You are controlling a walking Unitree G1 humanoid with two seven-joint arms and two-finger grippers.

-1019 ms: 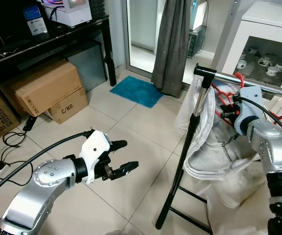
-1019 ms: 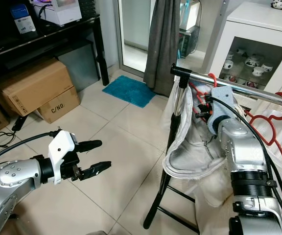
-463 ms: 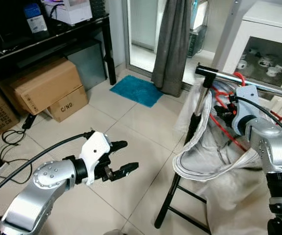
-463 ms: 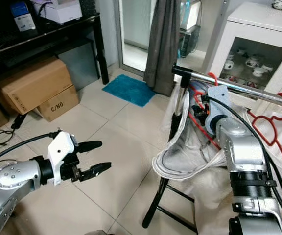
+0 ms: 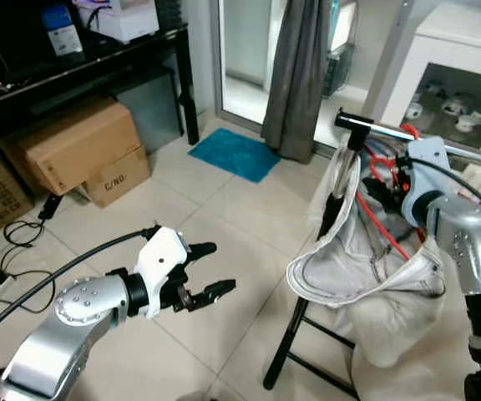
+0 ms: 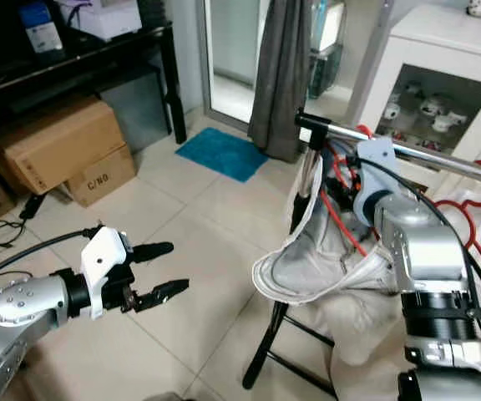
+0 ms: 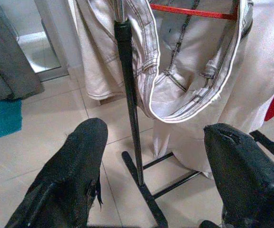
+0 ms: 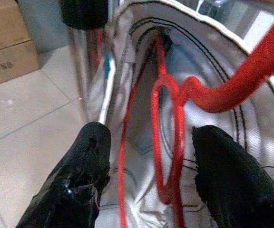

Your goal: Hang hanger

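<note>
A red hanger (image 5: 376, 170) carrying white jeans (image 5: 366, 267) hangs at the near end of the chrome rail (image 5: 474, 153) of a clothes rack on a black post (image 5: 307, 288). My right gripper (image 5: 381, 190) is just under the rail, reaching into the jeans' waistband. In the right wrist view its fingers (image 8: 92, 161) are spread open, and the hanger's red wire (image 8: 168, 123) runs loose between them. A second red hanger (image 6: 474, 199) hangs further along the rail. My left gripper (image 5: 215, 268) is held open and empty over the floor tiles, facing the rack's post (image 7: 130, 95).
Cardboard boxes (image 5: 78, 146) sit under a black desk (image 5: 98, 58) at the left. A blue mat (image 5: 234, 154) and a grey curtain (image 5: 295, 75) lie by the doorway. A white cabinet (image 5: 462, 50) with cups stands behind the rack. Cables (image 5: 7, 251) trail on the floor at the left.
The jeans' waistband has sagged lower and spread wider below the rail. My right gripper has shifted slightly towards the rail. The left arm has stayed where it was.
</note>
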